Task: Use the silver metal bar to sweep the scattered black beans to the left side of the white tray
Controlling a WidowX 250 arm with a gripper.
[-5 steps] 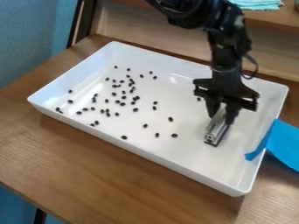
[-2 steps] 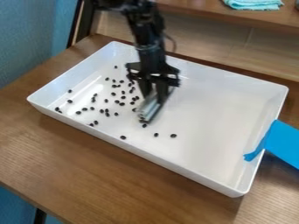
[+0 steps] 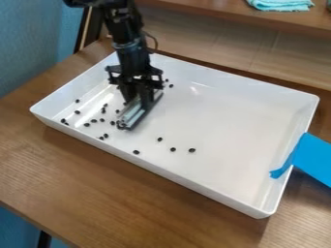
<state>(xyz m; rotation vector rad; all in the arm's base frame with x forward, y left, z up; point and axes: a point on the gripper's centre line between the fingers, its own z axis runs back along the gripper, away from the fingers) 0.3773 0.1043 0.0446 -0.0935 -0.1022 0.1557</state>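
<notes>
My gripper (image 3: pixel 137 98) is closed on a silvery bar (image 3: pixel 134 116), its fingers parted by the bar's width. The bar is inside the white tray (image 3: pixel 226 116), tilted, low over its floor. Dark beans (image 3: pixel 192 150) lie around it, mostly left in the view. Blue sheet (image 3: pixel 313 157) overlaps the tray's right rim
</notes>
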